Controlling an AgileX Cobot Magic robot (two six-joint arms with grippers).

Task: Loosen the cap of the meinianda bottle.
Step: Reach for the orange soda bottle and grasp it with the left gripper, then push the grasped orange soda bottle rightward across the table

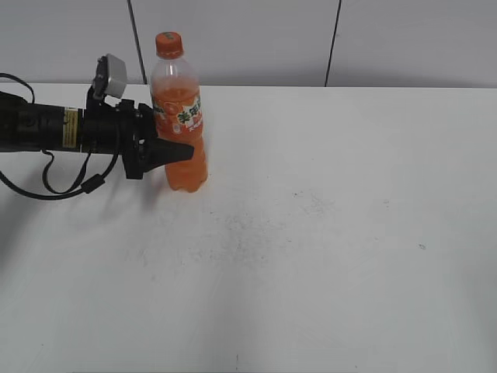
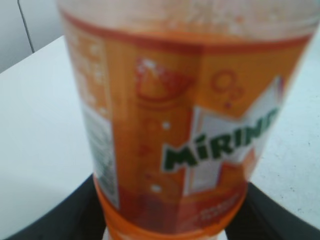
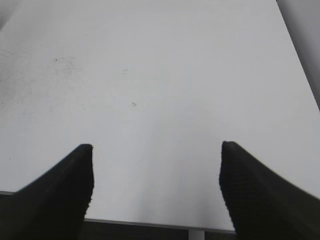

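Right gripper (image 3: 156,190): jaws spread, nothing between, only bare table (image 3: 165,90) below; absent from exterior view. Left gripper (image 1: 172,150) clamps meinianda bottle (image 1: 181,132) mid-body, bottle upright. Cap (image 1: 168,43) directly above; you must bring right arm across.

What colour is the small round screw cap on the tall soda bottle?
Orange; the small round plastic screw cap shows best in the exterior view.
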